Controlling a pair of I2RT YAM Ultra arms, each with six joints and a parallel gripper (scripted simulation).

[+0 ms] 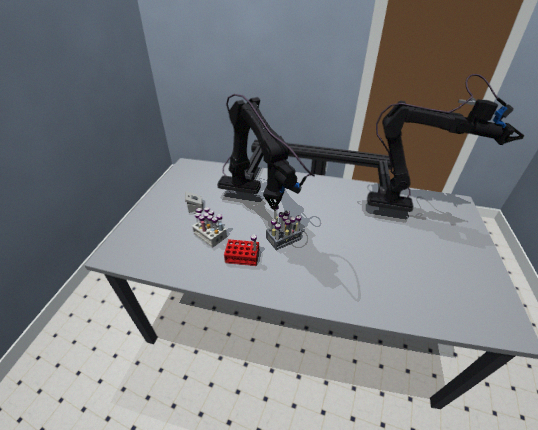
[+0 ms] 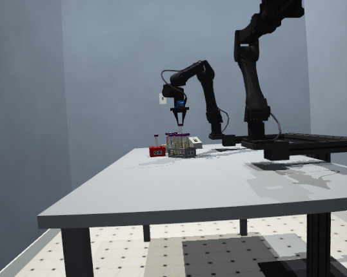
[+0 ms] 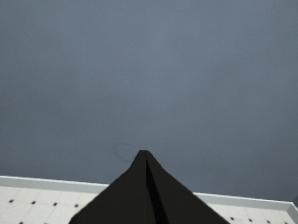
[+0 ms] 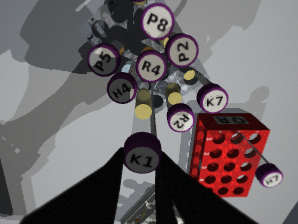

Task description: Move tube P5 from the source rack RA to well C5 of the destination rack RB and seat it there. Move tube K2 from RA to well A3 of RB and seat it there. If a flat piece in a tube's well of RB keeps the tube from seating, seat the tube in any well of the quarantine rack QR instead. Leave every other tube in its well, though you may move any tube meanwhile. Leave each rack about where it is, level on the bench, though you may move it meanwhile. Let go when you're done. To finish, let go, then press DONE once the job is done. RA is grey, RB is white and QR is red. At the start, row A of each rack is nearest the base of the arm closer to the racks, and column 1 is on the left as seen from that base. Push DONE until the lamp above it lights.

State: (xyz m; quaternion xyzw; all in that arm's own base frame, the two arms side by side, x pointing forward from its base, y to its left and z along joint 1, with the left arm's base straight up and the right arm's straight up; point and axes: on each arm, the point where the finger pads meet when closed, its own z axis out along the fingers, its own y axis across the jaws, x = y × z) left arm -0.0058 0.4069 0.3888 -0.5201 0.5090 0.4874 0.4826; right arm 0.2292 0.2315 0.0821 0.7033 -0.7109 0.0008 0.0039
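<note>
My right gripper point(image 1: 273, 203) point(image 2: 180, 124) point(image 4: 140, 157) is shut on tube K1 point(image 2: 180, 129) point(image 4: 142, 145), purple-capped, held upright above the grey rack RA point(image 1: 283, 242) point(image 2: 191, 153). Whether its lower end is clear of the rack cannot be told. Tube P5 point(image 4: 103, 60) stands in RA, beside H4 point(image 4: 121, 88). No cap reading K2 can be made out; some caps at the top of the right wrist view are dark. The white rack RB point(image 1: 214, 242) holds several purple-capped tubes. My left gripper point(image 1: 520, 135) point(image 3: 143, 158) is shut and empty, high and far from the racks.
The red rack QR point(image 1: 240, 259) point(image 2: 152, 152) point(image 4: 196, 145) holds tube H7 point(image 1: 254, 238) point(image 2: 156, 136) point(image 4: 269, 175) at one end. Tubes R4 point(image 4: 151, 67), P8 point(image 4: 157, 22), P2 point(image 4: 182, 50), R2 point(image 4: 180, 118) and K7 point(image 4: 212, 98) crowd RA. A pale box point(image 1: 194, 201) point(image 2: 195, 142) stands behind RB.
</note>
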